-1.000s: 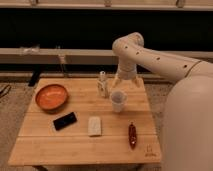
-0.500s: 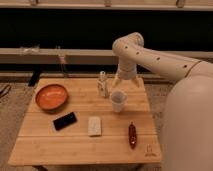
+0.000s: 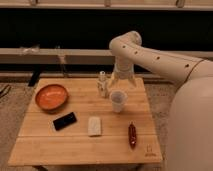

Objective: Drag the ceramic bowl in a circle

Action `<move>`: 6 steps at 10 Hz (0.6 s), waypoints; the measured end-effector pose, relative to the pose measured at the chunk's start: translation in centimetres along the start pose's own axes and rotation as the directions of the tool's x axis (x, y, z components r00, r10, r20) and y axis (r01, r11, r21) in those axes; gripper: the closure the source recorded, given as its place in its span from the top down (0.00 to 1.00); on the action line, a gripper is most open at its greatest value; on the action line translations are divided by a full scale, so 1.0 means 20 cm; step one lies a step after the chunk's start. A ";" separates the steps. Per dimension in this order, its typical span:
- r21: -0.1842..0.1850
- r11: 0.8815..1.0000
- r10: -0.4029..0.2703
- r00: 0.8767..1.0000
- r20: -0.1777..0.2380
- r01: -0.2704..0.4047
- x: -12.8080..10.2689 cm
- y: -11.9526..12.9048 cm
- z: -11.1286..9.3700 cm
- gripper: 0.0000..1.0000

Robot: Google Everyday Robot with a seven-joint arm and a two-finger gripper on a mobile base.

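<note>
The bowl [image 3: 51, 96], wide, shallow, glossy orange-red with a darker rim, sits far left on the wooden table [image 3: 75, 142]. My gripper [image 3: 121, 84] hangs near the cup [image 3: 118, 100]; it is wide open.

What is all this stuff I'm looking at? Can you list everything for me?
ceramic bowl: one, orange-red, table's left side.
cup: one, translucent white, right of centre.
small bottle: one, pale, behind-left of the cup.
flat slab: one, black, front of the bowl.
block: one, white, front centre.
long object: one, dark red, front right.
table: one, light wood, centre.
arm: one, white, reaching from right.
hand: one, white, just above the cup.
</note>
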 end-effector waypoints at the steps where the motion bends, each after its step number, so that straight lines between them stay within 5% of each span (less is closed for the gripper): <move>1: 0.012 1.000 -0.021 1.000 -0.010 0.021 -0.02 -0.11 -0.03 0.80; 6: 0.052 0.984 -0.170 0.984 -0.045 0.172 0.04 -0.69 -0.10 0.80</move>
